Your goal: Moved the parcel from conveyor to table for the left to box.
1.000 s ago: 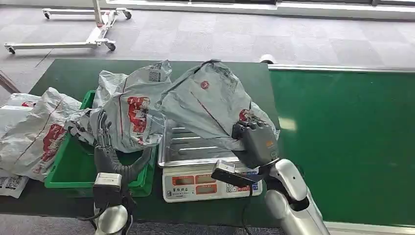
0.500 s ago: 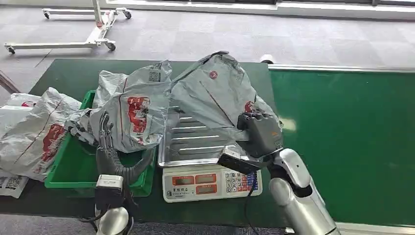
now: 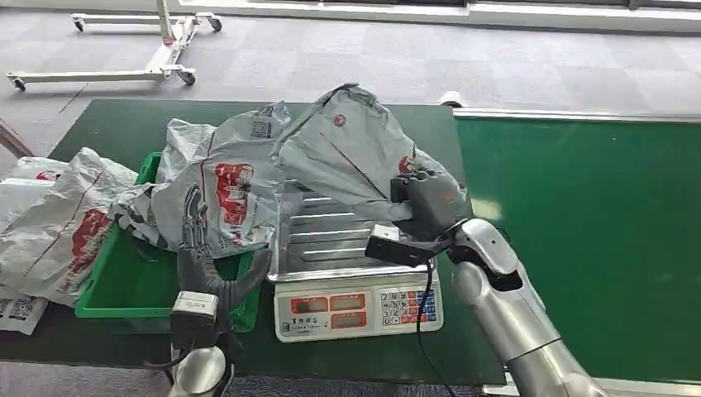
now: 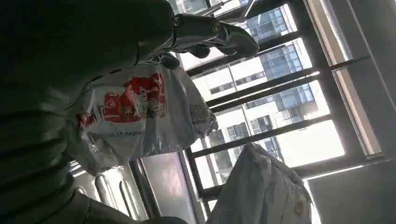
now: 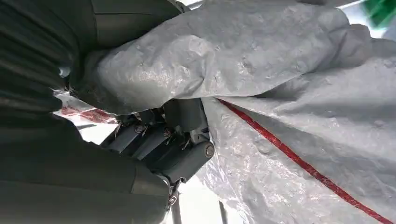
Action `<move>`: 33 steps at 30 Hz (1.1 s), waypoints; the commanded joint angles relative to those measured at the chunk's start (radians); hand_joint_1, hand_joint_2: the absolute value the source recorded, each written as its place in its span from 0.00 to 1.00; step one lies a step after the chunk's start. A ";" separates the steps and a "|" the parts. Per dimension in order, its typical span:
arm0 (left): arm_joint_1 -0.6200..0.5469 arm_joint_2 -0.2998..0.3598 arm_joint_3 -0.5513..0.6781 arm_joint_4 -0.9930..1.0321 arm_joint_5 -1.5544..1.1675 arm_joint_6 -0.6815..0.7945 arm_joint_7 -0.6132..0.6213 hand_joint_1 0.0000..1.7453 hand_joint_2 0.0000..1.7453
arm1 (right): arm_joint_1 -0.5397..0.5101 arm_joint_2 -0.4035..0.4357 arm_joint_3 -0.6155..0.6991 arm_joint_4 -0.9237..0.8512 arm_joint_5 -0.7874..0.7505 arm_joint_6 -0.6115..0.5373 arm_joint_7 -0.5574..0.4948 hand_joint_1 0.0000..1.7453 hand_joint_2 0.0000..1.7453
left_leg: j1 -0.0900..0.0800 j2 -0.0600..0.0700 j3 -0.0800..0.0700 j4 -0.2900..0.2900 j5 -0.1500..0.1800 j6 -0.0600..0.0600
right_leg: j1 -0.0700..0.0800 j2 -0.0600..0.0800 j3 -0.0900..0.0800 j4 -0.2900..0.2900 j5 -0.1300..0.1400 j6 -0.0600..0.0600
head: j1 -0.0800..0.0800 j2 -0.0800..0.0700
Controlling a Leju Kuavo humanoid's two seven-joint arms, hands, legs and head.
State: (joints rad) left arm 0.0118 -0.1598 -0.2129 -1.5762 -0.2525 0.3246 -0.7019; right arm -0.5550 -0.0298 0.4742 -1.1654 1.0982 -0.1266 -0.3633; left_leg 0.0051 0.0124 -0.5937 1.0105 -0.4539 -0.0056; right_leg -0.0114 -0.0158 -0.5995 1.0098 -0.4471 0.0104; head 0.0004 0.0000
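While the right hand (image 3: 427, 207) clamps the grey parcel (image 3: 351, 149) above the scale's steel tray (image 3: 318, 240), left hand (image 3: 198, 227) raised, fingers apart, empty, beside bagged parcels (image 3: 223, 190); green bin (image 3: 124, 281) below

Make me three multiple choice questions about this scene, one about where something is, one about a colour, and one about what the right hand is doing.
1. Where is the scale?
A. On the conveyor
B. On the table, between the bin and the conveyor
C. On the floor

2. What colour is the bin?
A. Green
B. Blue
C. Yellow

3. What is the right hand doing?
A. Hanging open beside the table
B. Pressing the scale's keys
C. Holding a grey parcel over the scale's tray

Answers:
1. B, the scale sits on the dark table with the bin at one side and the conveyor at the other.
2. A, its walls and floor are bright green.
3. C, the right wrist view shows its fingers closed on the bag's grey plastic.
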 commanded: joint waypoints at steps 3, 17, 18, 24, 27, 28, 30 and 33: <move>-0.067 0.037 -0.029 0.090 0.005 -0.004 0.004 0.00 1.00 | -0.067 0.001 0.134 0.116 -0.036 0.044 -0.060 1.00 1.00 | 0.000 0.001 0.002 -0.001 0.000 0.000 | 0.000 0.002 0.001 -0.001 0.000 0.000 | 0.000 0.000; -0.045 0.026 0.008 0.061 -0.019 -0.031 0.004 0.00 1.00 | -0.054 0.000 0.142 0.093 -0.095 0.045 -0.071 0.00 0.00 | 0.001 0.000 0.003 -0.002 0.000 0.000 | 0.000 0.003 0.003 -0.003 0.001 -0.001 | 0.000 0.000; -0.045 0.027 0.010 0.061 -0.020 -0.030 0.004 0.00 1.00 | -0.053 0.000 0.142 0.089 -0.099 0.049 -0.075 0.00 0.00 | 0.000 0.000 0.002 -0.001 0.000 0.000 | 0.000 0.002 0.001 -0.001 0.000 0.000 | 0.000 0.000; -0.043 0.027 0.012 0.060 -0.019 -0.030 0.004 0.00 1.00 | -0.059 -0.006 0.137 0.088 -0.104 0.051 -0.082 0.00 0.00 | 0.000 0.000 0.002 -0.001 0.000 0.000 | 0.000 0.002 0.001 -0.001 0.000 0.000 | 0.000 0.000; -0.037 0.021 0.019 0.053 -0.023 -0.030 0.004 0.00 1.00 | -0.059 -0.006 0.126 0.095 -0.114 0.054 -0.084 0.00 0.00 | 0.000 0.000 0.003 -0.002 0.000 0.000 | 0.000 0.003 0.002 -0.002 0.001 -0.001 | 0.000 0.000; -0.037 0.021 0.019 0.053 -0.023 -0.030 0.004 0.00 1.00 | -0.059 -0.006 0.126 0.095 -0.114 0.054 -0.084 0.00 0.00 | 0.000 0.000 0.001 -0.001 0.000 0.000 | 0.000 0.002 0.001 -0.001 0.000 0.000 | 0.000 0.000; -0.035 0.021 0.019 0.052 -0.025 -0.032 0.004 0.00 1.00 | -0.047 -0.007 0.109 0.082 -0.160 0.071 -0.113 0.00 0.00 | 0.000 0.000 0.002 -0.002 0.000 0.000 | 0.000 0.002 0.002 -0.001 0.000 0.000 | 0.000 0.000; -0.036 0.021 0.018 0.056 -0.025 -0.037 0.004 0.00 1.00 | -0.026 -0.009 0.072 0.049 -0.281 0.137 -0.184 0.00 0.00 | 0.000 -0.002 0.003 -0.002 0.000 0.000 | 0.000 0.001 0.003 -0.003 0.000 -0.001 | 0.000 0.000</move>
State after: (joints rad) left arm -0.0166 -0.1492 -0.2239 -1.5484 -0.2724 0.2976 -0.7019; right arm -0.5786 -0.0248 0.5745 -1.1093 0.9630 -0.0707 -0.4599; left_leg 0.0051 0.0122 -0.5935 1.0105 -0.4539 -0.0056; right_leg -0.0114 -0.0158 -0.5995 1.0098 -0.4471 0.0104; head 0.0004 0.0000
